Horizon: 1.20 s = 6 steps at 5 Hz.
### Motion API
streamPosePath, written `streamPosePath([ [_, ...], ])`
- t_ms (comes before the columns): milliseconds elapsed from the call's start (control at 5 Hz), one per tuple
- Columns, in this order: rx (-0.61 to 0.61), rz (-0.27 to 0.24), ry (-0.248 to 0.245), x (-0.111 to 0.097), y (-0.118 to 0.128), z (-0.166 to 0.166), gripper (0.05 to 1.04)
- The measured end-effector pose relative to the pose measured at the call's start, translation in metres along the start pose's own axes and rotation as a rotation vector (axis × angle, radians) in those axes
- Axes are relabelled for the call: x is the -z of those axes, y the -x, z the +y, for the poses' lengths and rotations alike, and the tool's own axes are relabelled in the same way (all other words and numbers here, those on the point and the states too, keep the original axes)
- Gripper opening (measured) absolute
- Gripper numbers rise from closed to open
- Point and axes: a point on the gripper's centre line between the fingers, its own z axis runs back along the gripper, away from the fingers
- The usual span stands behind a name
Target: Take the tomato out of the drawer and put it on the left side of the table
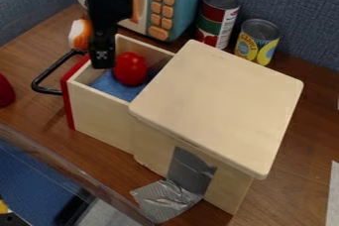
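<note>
Camera view: brown wood table point(308, 141), blue wall point(295, 2) behind, gripper point(102, 59) at drawer point(99, 116), grip impossible to tell

Looks down at a slant from above the near side of the square-topped box of pale wood point(218, 101), facing the blue, textured upright wall point(298, 7) behind it. Sits close (near enough to take in the box's top and near side together), covering brown wooden tabletop point(308, 121) on both sides of it.
</note>
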Motion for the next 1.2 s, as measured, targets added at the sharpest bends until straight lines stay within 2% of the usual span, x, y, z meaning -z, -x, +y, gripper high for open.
streamPosePath([
  [200, -0.010, -0.011, -0.012, 0.000, -0.002, 0.003, 0.999],
  [600, -0.042, -0.049, 0.003, 0.005, -0.018, 0.013, 0.999],
  [1200, -0.013, -0.063, -0.007, 0.012, -0.044, 0.005, 1.000],
])
